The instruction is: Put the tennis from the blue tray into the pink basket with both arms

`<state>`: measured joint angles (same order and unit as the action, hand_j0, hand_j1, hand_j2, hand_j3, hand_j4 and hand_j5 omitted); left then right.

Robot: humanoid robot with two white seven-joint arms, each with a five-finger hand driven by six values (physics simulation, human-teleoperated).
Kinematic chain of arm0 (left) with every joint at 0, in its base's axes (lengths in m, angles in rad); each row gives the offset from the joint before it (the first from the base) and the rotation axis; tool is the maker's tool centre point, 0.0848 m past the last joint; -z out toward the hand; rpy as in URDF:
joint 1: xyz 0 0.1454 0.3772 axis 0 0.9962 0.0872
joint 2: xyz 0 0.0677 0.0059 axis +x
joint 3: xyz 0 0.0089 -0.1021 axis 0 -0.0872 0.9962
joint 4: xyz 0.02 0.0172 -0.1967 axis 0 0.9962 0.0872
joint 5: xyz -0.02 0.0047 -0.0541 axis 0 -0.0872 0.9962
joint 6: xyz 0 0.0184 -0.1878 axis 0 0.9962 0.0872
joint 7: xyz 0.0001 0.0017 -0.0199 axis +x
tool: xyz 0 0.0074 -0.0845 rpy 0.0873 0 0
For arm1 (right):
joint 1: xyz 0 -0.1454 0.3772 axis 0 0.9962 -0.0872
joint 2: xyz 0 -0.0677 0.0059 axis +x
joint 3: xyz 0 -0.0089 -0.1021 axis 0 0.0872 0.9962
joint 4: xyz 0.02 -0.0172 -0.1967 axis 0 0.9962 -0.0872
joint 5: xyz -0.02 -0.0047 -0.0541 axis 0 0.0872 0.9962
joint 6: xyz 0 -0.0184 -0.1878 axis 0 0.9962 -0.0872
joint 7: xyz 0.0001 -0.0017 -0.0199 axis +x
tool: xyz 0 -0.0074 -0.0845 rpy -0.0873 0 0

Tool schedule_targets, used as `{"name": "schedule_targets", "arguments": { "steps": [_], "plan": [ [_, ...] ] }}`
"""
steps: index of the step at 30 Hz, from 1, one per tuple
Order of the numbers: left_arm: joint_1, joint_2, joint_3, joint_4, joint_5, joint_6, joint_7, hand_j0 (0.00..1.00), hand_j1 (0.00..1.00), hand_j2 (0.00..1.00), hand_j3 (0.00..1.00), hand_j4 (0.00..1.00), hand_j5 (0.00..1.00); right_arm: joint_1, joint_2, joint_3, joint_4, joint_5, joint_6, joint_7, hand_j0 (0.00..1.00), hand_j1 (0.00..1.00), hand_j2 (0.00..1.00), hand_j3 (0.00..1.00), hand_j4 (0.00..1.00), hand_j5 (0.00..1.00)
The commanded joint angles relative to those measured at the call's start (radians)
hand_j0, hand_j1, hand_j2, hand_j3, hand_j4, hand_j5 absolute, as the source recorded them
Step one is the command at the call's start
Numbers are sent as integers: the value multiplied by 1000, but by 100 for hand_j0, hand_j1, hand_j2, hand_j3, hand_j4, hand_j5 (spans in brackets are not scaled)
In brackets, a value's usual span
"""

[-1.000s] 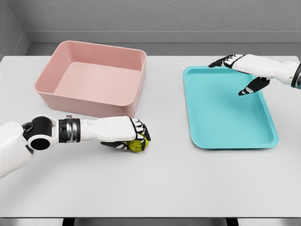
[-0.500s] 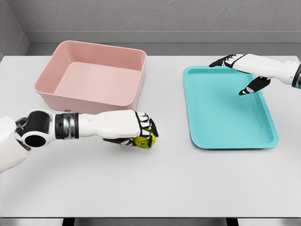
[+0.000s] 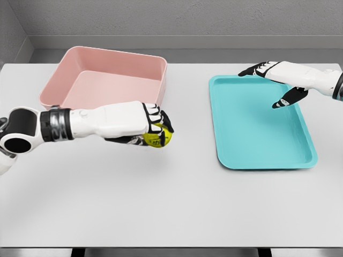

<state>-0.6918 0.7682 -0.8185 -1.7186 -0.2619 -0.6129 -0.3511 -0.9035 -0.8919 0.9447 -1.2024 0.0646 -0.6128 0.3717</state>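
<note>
**Ball out of tray, not yet in basket**

White table [image 3: 177,209], grey wall behind; all items stand on it.

Pink basket [image 3: 69,67]: far left, open-topped, nothing visible inside. Final step not done.

Blue tray [image 3: 252,139]: right side, nothing visible on it. Removal step judged complete.

Left hand [image 3: 136,126]: reaches in from the left, in front of the basket's near wall, fingers curled round the ball.

Right hand [image 3: 278,80]: over the tray's far end, fingers spread, holding nothing.

Tennis ball [image 3: 158,137]: yellow-green, gripped in the left hand, just beside the basket's near right corner, outside it. Remaining: carry over the rim, release.
</note>
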Motion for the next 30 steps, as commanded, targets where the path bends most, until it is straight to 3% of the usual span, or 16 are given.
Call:
{"name": "schedule_targets", "arguments": {
  "steps": [1,14,30],
  "plan": [
    [-2,2,4,-1,18,2,1,48,48,48,48,48,48,0,-1,-1,0,-6,2,0,100,100,100,100,100,100],
    [-21,26,81,24,36,2,1,48,48,48,48,48,48,2,-1,-1,0,-6,2,0,100,100,100,100,100,100],
    [-37,14,157,197,35,2,6,47,47,47,47,47,47,2,-1,0,-2,-8,2,0,100,100,100,100,100,100]
  ]
}}
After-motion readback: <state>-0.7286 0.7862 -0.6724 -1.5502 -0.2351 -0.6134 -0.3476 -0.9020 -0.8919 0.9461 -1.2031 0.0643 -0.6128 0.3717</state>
